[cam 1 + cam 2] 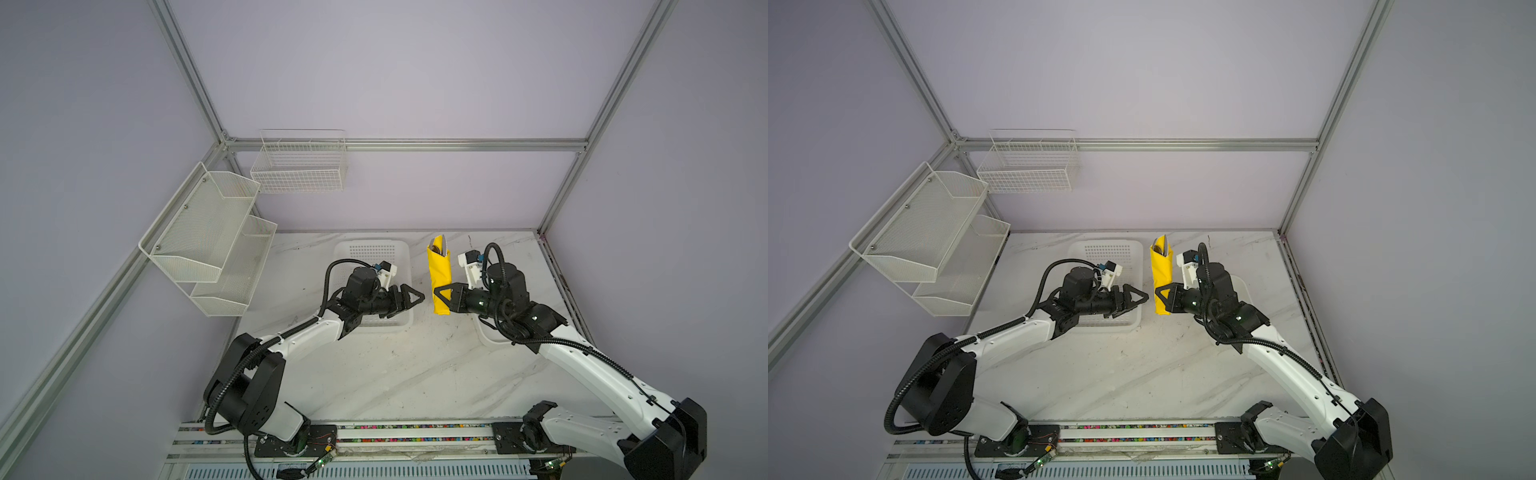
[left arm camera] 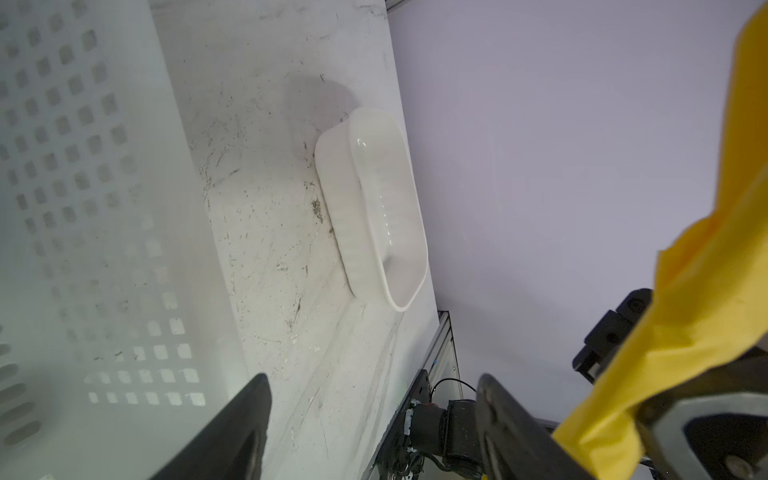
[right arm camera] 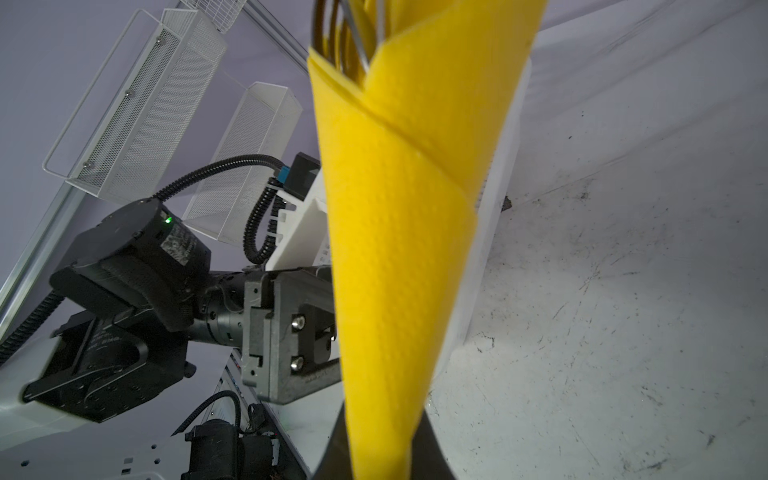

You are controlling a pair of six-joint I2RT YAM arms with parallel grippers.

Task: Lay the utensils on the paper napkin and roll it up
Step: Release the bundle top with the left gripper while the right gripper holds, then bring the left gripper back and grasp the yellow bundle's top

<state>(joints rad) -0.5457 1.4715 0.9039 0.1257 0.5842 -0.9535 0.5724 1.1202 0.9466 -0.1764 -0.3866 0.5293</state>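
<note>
A white marbled tabletop (image 1: pixel 374 374) is lying between lavender walls (image 1: pixel 415 83). Above it the right gripper (image 1: pixel 441 296) is pinching the paper napkin (image 1: pixel 439 270) near its lower end, jaws nearly closed on the yellow roll. It is probably squeezing the overlap so the wrap is not springing loose. The utensils (image 3: pixel 358 39) are sitting inside with only thin metal ends peeking from the top, so I cannot tell which piece is which. The left gripper (image 1: pixel 417 296) is hovering just beside the roll, jaws wide and holding nothing, seemingly ready to steady it. In both top views the right arm is hiding most of the white tray (image 2: pixel 338 199).

Basket (image 1: pixel 371 250), tray (image 2: pixel 376 208), wall racks (image 1: pixel 203 232)
</note>
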